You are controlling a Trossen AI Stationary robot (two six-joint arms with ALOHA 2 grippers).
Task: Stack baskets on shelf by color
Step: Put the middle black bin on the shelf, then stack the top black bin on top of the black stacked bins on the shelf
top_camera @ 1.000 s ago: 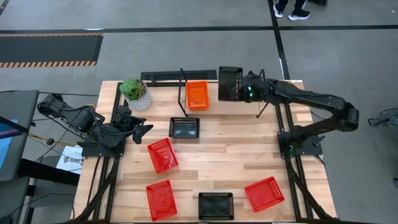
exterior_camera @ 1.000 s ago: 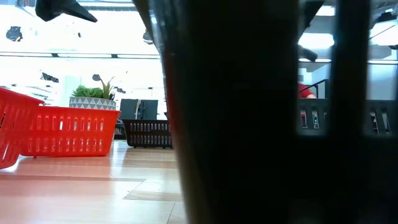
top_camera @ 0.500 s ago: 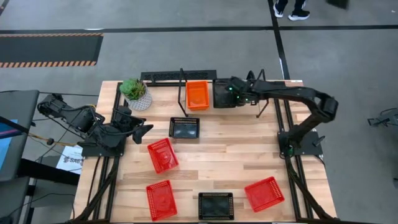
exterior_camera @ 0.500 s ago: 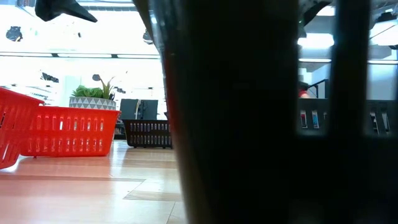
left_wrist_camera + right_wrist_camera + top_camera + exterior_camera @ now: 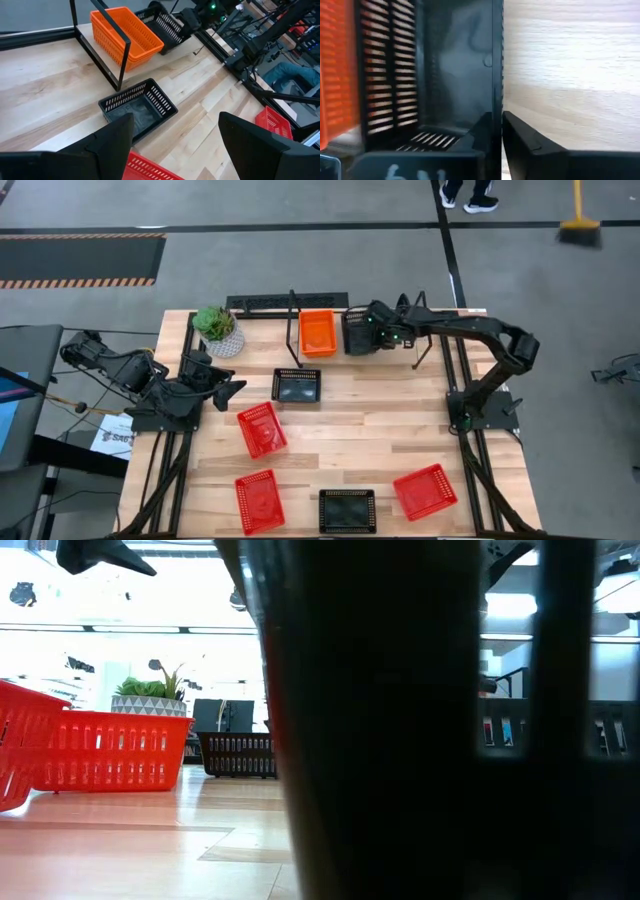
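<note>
Right wrist view, nearest first: the right jaws [image 5: 496,131] are opening, parted around one wall of a black basket [image 5: 455,65], one finger [image 5: 540,150] outside the wall and the other inside it, so the basket's floor and slatted far wall lie just beyond the fingertips. An orange basket [image 5: 337,70] stands just beside the black one, on the side away from the outer finger; whether the two touch cannot be told. Pale wood board [image 5: 570,65] lies on the outer finger's side.

High view: the right jaws [image 5: 372,328] are letting go of this black basket [image 5: 356,332] at the shelf [image 5: 400,308] along the worktop's [image 5: 400,420] far edge, just beside the orange basket [image 5: 319,332], which sits on the shelf.

Left wrist view: the left jaws [image 5: 175,135] stand apart and empty above the worktop. A second black basket [image 5: 137,107] lies just beyond them, a red basket [image 5: 150,170] rim shows between them, and the orange basket lies farther off.

High view: the left jaws [image 5: 232,387] wait by the left edge, near a potted plant [image 5: 220,330]. Well apart from both jaws lie this black basket [image 5: 297,385], three red baskets [image 5: 261,429] [image 5: 259,501] [image 5: 425,491], and a third black basket [image 5: 347,510] at the near edge.
</note>
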